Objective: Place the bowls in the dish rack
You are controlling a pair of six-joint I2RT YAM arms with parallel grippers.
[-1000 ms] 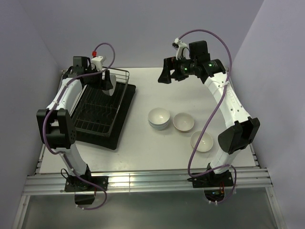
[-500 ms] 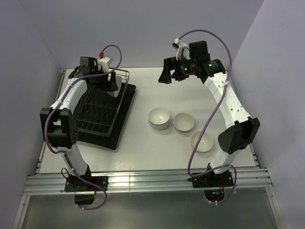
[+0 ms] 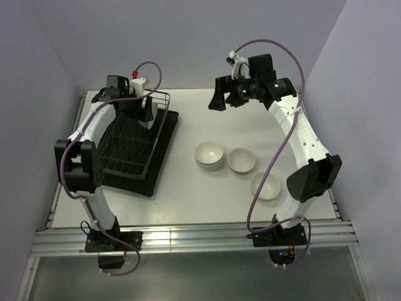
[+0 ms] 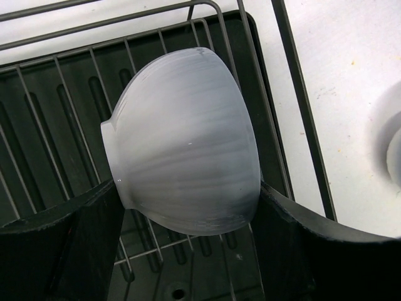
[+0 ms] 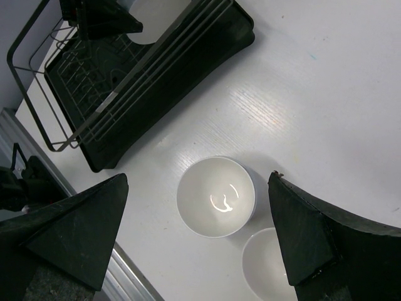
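Since a second ago the left arm has swung its wrist slightly rightward along the top edge of the dish rack (image 3: pixel 135 147); the right arm has not budged.

From overhead, the left gripper (image 3: pixel 144 108) hangs over the rack's upper right corner. The right gripper (image 3: pixel 223 100) hovers at upper centre, well apart from the stacked bowls (image 3: pixel 208 155) and two single bowls (image 3: pixel 240 160) in mid-frame.

The left wrist view shows what the left gripper is carrying. Its fingers (image 4: pixel 62 251) clamp the held bowl (image 4: pixel 188 157) on edge, underside to the lens, above the wires by the rack's right wall. I'd lower it until the rim seats between two wires, clear of that rail, before letting go.

Seen from the right wrist, that gripper's jaws are spread with nothing between them and the stacked bowls sit directly below.
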